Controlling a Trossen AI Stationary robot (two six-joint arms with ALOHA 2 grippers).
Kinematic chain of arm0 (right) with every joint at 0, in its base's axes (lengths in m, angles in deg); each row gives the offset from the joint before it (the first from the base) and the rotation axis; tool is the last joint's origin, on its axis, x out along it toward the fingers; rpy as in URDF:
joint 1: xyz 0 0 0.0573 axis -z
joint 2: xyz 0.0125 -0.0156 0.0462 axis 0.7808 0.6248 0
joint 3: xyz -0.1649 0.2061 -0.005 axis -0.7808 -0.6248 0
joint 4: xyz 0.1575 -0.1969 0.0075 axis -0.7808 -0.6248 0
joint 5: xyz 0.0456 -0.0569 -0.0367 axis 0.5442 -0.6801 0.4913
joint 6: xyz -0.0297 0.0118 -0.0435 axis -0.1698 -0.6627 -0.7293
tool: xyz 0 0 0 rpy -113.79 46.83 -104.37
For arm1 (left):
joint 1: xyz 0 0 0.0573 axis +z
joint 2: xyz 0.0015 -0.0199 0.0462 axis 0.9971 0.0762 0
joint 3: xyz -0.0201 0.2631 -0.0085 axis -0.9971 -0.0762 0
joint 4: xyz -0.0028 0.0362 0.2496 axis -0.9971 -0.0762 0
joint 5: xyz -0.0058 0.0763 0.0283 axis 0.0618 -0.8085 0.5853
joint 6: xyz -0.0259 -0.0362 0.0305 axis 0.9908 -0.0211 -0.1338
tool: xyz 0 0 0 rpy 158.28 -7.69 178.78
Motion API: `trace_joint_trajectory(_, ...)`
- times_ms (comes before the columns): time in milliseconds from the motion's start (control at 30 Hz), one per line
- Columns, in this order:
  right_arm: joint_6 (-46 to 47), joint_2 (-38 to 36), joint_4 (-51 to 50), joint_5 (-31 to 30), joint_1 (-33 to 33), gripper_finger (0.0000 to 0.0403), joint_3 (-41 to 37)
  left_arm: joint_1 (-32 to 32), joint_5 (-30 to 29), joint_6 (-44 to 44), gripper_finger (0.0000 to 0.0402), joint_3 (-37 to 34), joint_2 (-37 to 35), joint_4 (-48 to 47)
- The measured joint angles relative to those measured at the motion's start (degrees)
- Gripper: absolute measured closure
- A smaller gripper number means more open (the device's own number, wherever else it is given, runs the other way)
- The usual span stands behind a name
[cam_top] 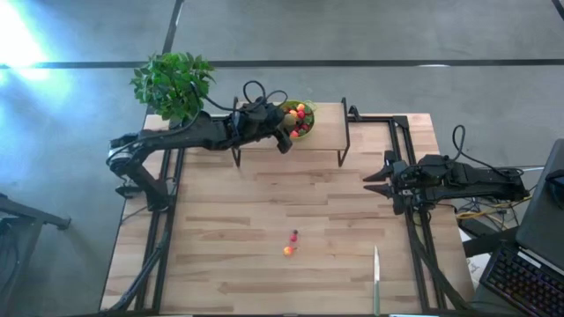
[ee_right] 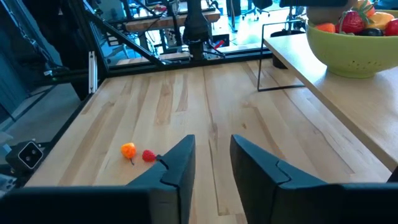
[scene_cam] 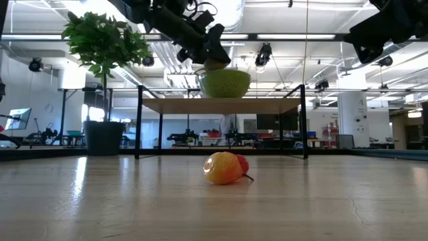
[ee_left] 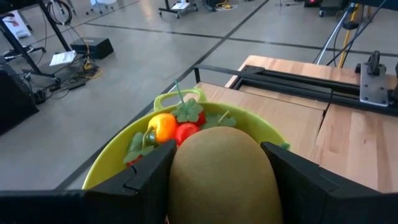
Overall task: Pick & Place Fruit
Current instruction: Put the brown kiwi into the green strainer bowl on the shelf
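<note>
A fuzzy brown kiwi is held by my left gripper over the lime-green bowl. The bowl stands on a raised wooden shelf at the table's far side and holds several small red, orange and yellow fruits. Two small fruits lie on the table near its middle, one orange and one red. My right gripper waits open at the table's right side, with nothing between its fingers. My left gripper pinches the kiwi between its two fingers, one on each of the kiwi's sides. The fingers come in nearly level from the table's left, tipped slightly down. The kiwi is lifted clear of the table, just above the bowl's near rim.
A slim knife lies near the table's front right edge. A potted plant stands at the far left corner beside the shelf. The shelf's thin black legs stand on the table. Bare wood lies around the two loose fruits.
</note>
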Motion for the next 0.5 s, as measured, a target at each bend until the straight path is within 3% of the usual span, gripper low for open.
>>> trace_joint_trajectory(500,0.0,0.0,0.0,0.0,0.0,0.0356,0.0,0.1,0.1,0.0,0.0167,0.0,0.0,0.0)
